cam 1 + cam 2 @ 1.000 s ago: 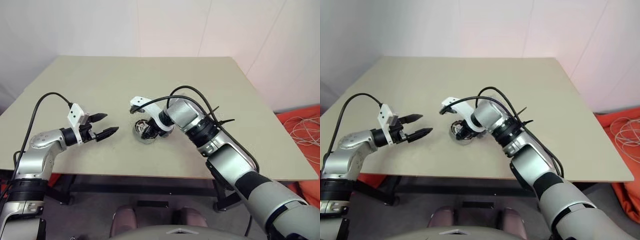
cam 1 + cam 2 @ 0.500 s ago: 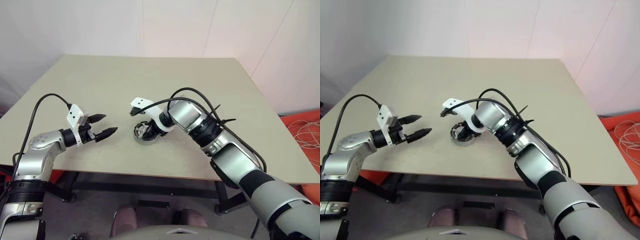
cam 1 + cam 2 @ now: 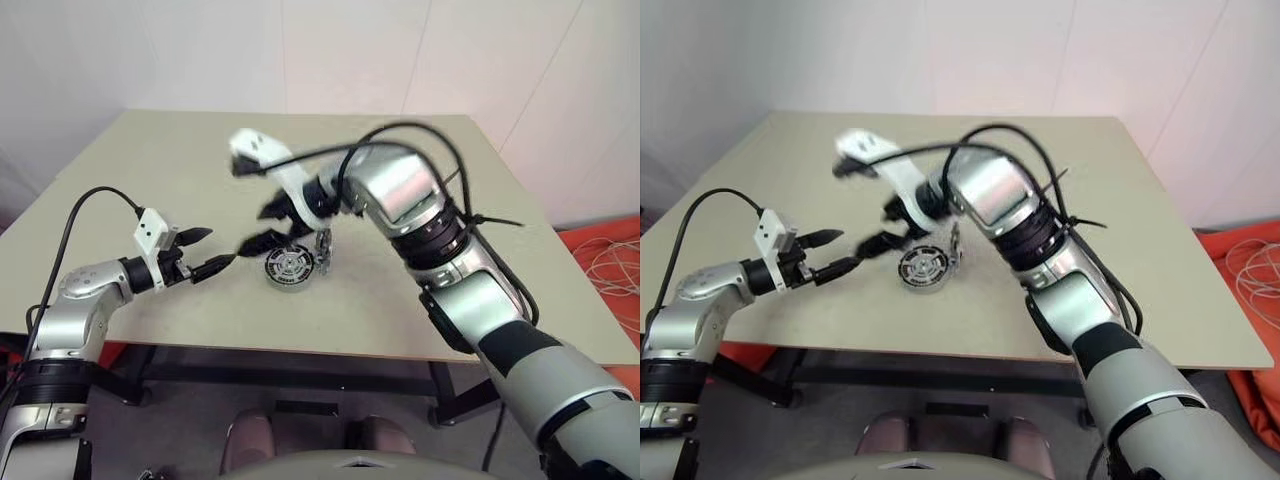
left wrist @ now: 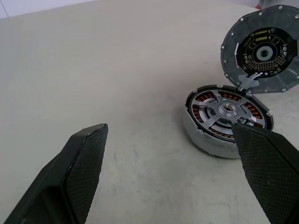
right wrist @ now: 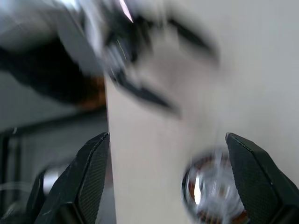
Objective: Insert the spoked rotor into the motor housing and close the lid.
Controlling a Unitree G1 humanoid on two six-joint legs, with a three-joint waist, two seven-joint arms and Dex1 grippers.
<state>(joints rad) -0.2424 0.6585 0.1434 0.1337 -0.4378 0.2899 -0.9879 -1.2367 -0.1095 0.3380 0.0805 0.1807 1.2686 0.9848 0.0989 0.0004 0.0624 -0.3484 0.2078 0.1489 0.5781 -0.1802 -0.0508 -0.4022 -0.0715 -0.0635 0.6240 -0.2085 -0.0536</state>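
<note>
Rotor [image 4: 227, 111] sits in housing [image 4: 205, 140]; no legible writing; both grippers spread

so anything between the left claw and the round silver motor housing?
Nothing: bare beige tabletop between the open left claw and the round silver motor housing, seen in the left wrist view.

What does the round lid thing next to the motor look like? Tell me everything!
The lid is a round grey metal disc with small dots around its rim. The face toward the left wrist camera is dark, with gold marks and a silver ring in the middle. It stands tilted up on its edge, its bottom edge touching the rim of the motor housing on the beige table. It is not closed over the housing, and no fingers hold it.
</note>
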